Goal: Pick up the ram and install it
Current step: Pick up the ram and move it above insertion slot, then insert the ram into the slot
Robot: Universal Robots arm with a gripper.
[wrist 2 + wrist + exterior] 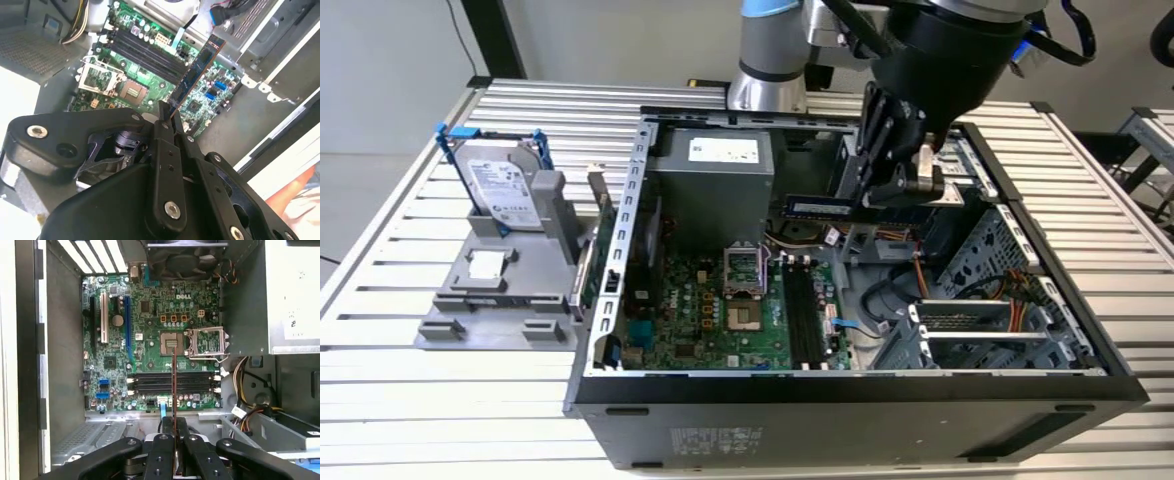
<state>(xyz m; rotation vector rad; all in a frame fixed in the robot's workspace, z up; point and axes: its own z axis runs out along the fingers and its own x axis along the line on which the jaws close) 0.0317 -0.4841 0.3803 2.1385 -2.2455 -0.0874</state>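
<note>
The black metal pincer (173, 429) is pinching the ram (195, 75), its two slim, bolted fingers (161, 452) pressed flat against either face near the middle. The ram is a long, thin strip of dark blue board carrying a row of flat dark chips. It juts out from the fingertips and hangs in the air inside the open computer case (854, 400), clear above the motherboard (112, 360) and seated in nothing. In the first wrist view it shows edge-on as a thin line crossing the black memory slots (150, 382), which lie empty in parallel rows. Next to them sits the square CPU socket (170, 340) with its shiny metal frame flipped open. A round black fan (182, 260) stands at the board's far edge. The motherboard is glossy green, studded with small cylindrical capacitors. A boxy grey power supply (714, 175) fills one corner of the case, whose walls are perforated sheet steel. Outside the case, at the exterior view's left, an upright green card (604, 235) and a silver hard drive (500, 185) with blue rails stand in a matt grey holder (494, 300). Everything rests on a surface (400, 400) of ribbed aluminium slats, and the room (387, 60) behind is plain pale grey.
</note>
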